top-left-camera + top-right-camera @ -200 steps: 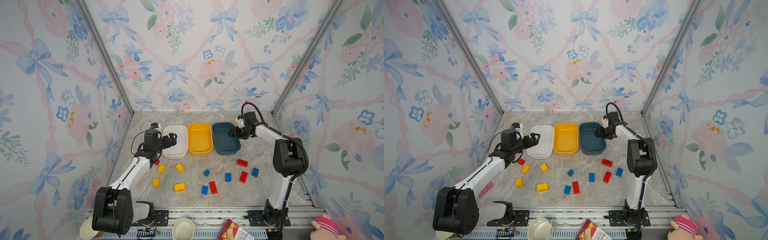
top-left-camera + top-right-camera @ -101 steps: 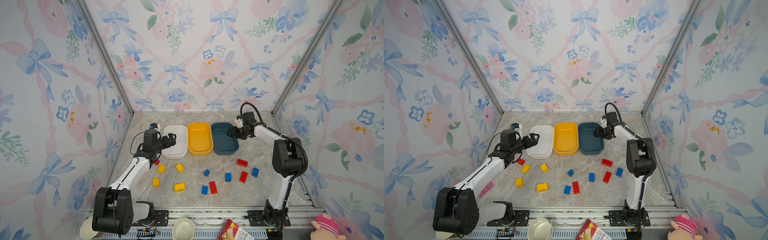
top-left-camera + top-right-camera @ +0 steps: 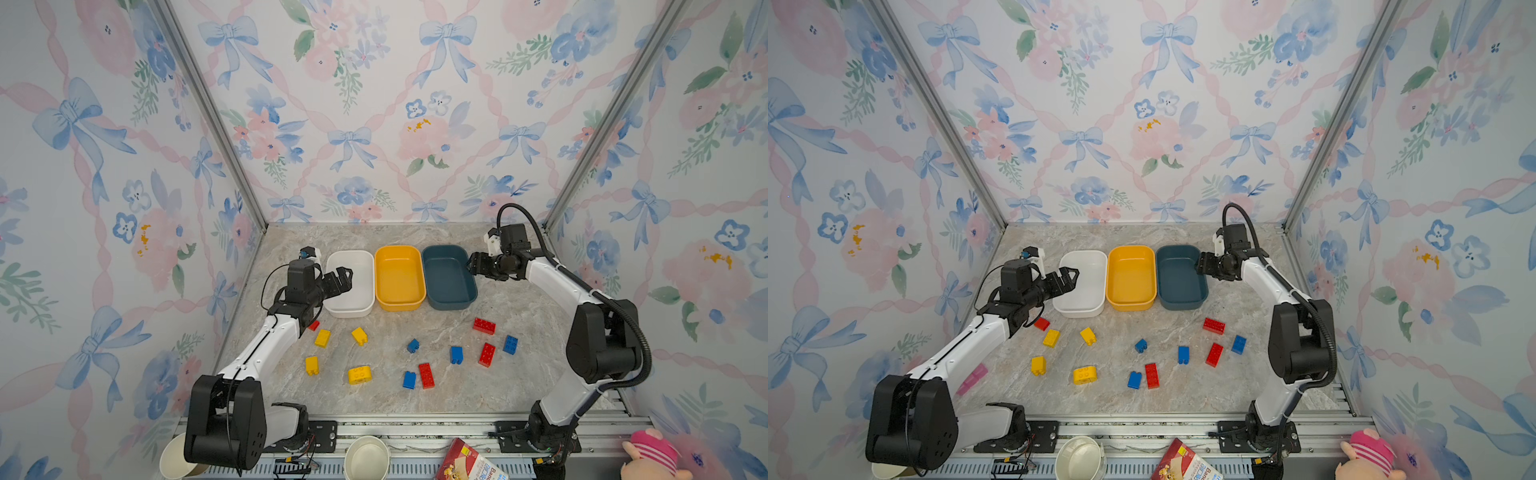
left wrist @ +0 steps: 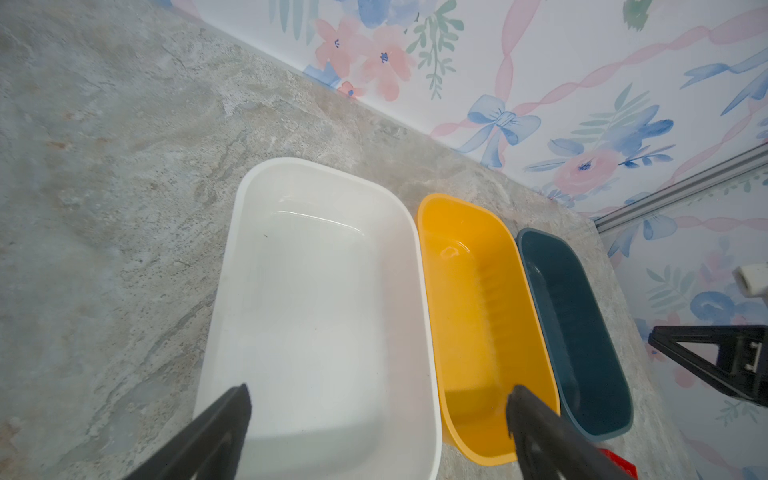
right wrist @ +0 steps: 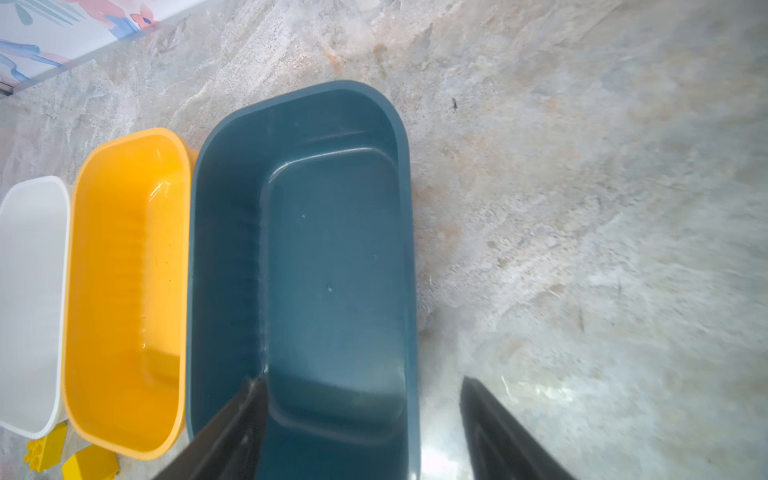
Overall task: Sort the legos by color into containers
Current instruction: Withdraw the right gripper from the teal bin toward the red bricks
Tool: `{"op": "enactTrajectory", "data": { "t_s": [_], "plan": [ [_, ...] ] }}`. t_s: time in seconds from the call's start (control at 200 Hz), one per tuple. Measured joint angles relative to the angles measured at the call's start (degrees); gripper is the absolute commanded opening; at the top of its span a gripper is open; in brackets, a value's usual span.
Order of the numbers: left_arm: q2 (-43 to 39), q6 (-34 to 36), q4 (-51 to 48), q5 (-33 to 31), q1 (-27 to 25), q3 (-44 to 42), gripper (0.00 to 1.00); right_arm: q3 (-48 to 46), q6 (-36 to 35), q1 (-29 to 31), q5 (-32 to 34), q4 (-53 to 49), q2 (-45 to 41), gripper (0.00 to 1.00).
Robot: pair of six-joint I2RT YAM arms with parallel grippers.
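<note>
Sorting has not yet begun: the white tub [image 3: 351, 311], yellow tub [image 3: 400, 306] and teal tub [image 3: 451, 305] sit empty, side by side at the back of the table [image 3: 374, 237]. The legos [image 3: 360, 375] lie scattered in front of them, yellows nearer the left arm, blues and most reds toward the right. The left fingers [image 4: 224, 432] hover spread wide above the white tub, holding nothing. The right fingers [image 5: 237, 428] stand apart astride the teal tub's outer rim, one over its inside, one over the table. They grip nothing, and whether either brushes the rim cannot be told. The step in hand looks like arranging the tubs. Next, probably, each arm must draw back toward the front, drop over a single lego and close across its flat sides, clear of its neighbours.
</note>
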Motion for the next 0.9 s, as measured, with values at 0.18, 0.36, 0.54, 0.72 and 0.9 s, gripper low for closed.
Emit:
{"op": "enactTrajectory", "data": {
  "t_s": [0.18,0.36,0.54,0.72,0.9],
  "plan": [
    [-0.2,0.0,0.9,0.3,0.0,-1.2,0.98,-7.8,1.8,-0.5,2.8,-3.0,-9.0,0.84],
    [-0.8,-0.2,1.8,0.9,0.0,-1.8,0.98,-15.3,4.2,-0.6,5.7,-7.0,-16.4,0.92],
    [-1.1,-0.3,3.0,1.5,0.0,-2.6,0.98,-21.6,7.1,-1.0,8.5,-11.2,-22.9,0.95],
    [-1.4,-0.2,4.2,2.0,0.0,-3.8,0.98,-26.3,9.5,-1.9,10.5,-14.7,-24.3,0.94],
    [-1.4,-0.3,4.2,2.3,0.0,-5.2,0.98,-30.1,11.8,-3.0,12.6,-16.1,-26.1,0.88]
  ]
}}
